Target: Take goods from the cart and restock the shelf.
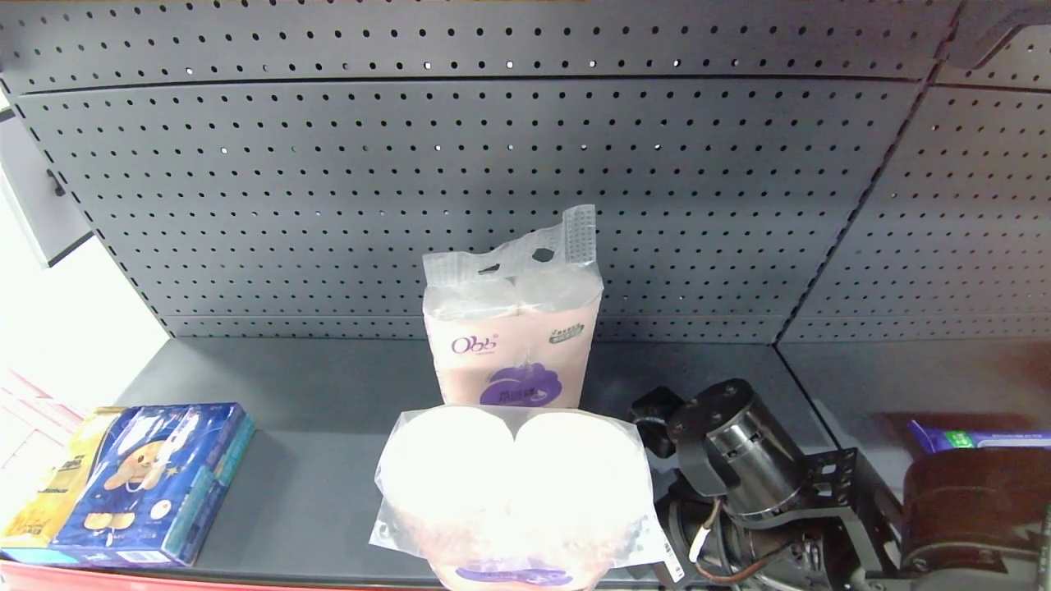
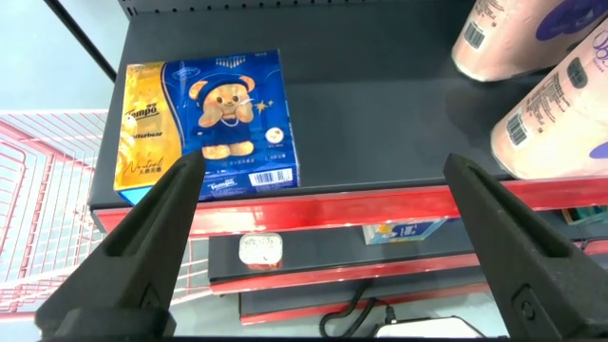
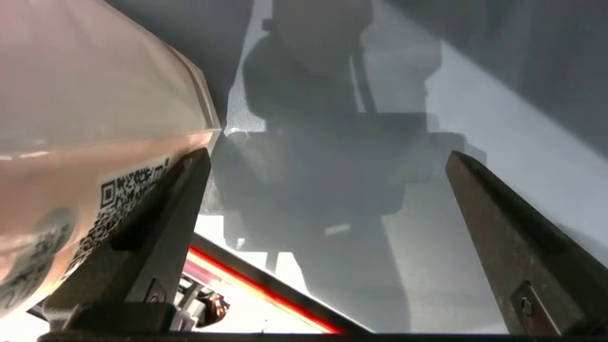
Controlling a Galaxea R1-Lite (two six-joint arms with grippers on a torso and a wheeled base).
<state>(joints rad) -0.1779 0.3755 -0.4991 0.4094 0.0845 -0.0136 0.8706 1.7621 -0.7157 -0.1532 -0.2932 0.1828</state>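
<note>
Black left fingers [image 2: 152, 228] and right fingers [image 3: 161, 228] stand wide, holding nothing. We record one pink plastic-wrapped roll pack [image 1: 513, 484] just beside the right fingers and a second pack [image 1: 513, 336] upright behind it, both on the grey metal shelf [image 1: 328, 394]. We judge restocking partly done.

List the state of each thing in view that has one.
Rear pack, upright on the shelf, handle up.
Front pack, at the shelf's front edge, not gripped.
Tissue pack, lying flat at the shelf's left front.
Left gripper, open, empty.
Right gripper, open, beside the front pack.
</note>
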